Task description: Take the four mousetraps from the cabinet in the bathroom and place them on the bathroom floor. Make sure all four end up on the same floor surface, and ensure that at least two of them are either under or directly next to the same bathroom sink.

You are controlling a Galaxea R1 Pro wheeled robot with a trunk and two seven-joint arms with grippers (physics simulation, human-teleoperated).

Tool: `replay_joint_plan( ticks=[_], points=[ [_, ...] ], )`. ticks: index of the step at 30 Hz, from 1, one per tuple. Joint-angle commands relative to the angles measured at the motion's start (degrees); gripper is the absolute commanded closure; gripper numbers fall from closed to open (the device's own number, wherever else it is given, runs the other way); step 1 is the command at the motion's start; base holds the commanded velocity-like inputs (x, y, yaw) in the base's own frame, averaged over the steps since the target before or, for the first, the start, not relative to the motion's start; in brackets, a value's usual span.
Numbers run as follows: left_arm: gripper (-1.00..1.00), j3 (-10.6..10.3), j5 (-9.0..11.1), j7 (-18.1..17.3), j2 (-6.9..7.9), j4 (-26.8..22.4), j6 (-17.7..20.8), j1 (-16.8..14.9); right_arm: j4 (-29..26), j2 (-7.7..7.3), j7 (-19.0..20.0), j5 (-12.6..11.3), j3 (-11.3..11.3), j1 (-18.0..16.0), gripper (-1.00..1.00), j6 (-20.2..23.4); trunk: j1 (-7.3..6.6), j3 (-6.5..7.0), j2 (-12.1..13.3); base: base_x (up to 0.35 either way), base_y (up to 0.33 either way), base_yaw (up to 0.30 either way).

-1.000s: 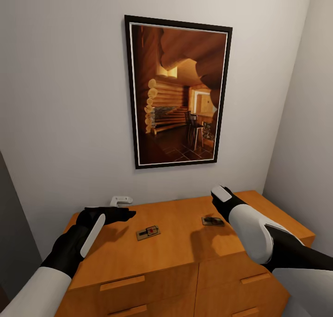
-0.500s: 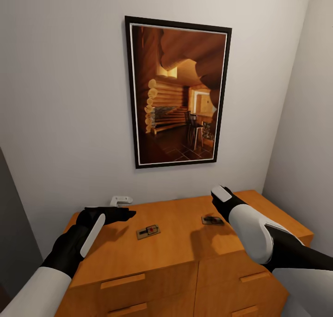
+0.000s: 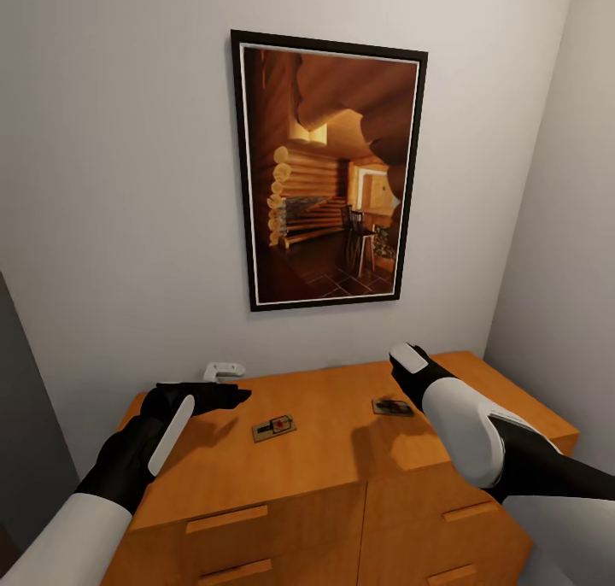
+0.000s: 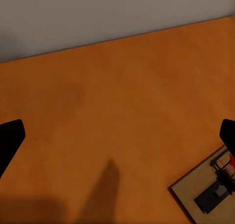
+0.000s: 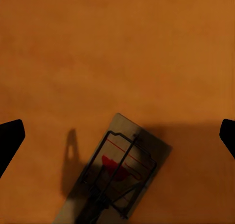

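Head view, with both wrist views. The robot faced the cabinet (image 3: 342,449), whose flat orange-brown top carried two mousetraps: one (image 3: 274,428) near the middle and a second (image 3: 392,408) further right, just beside the right gripper (image 3: 410,357). The bathroom floor and the sink lay outside these views.

Step in hand, as judged: the pick-up stage, with neither trap yet grasped. The left gripper (image 3: 229,393) hovered over bare wood with its fingers spread wide, dark tips at opposite margins of the left wrist view; the middle trap (image 4: 209,189) lay off to one side of its line. The right gripper likewise stood wide apart, and its wrist view showed the second trap (image 5: 117,172) between the two tips but off centre, toward one margin.

Next move, as judged: each gripper needed to be centred over its trap, then lowered until the fingers straddled the thin board. The boards lay flat, so the tips would have to reach the wood surface itself.

Room: the top was open around both traps. A wall (image 3: 128,227) with a framed picture (image 3: 329,172) stood close behind, and a side wall (image 3: 564,227) crowded the right arm.
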Motion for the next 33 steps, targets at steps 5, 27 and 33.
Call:
replay_joint_plan(
  ticks=[5, 27, 33],
  points=[
    [-1.0, -0.07, -0.25, -0.25, 0.04, -0.05, 0.2, -0.05, -0.13, 0.0, -0.26, -0.16, 0.35, -0.01, -1.0, 0.39, 0.0, -0.08, -0.05, 0.0, 0.0, 0.0],
    [-1.0, -0.13, -0.24, -0.22, -0.13, -0.03, 0.26, 0.0, 1.36, 3.28, -0.29, 0.64, 0.86, -0.01, -1.0, 0.92, 0.0, -0.08, -0.05, 0.0, 0.0, 0.0],
    [-1.0, -0.13, -0.24, -0.2, -0.13, 0.01, 0.26, -0.02, 1.44, 4.3, -0.04, 0.8, 0.91, -0.01, -1.0, 1.02, 0.0, -0.08, -0.05, 0.0, 0.0, 0.0]
  ],
)
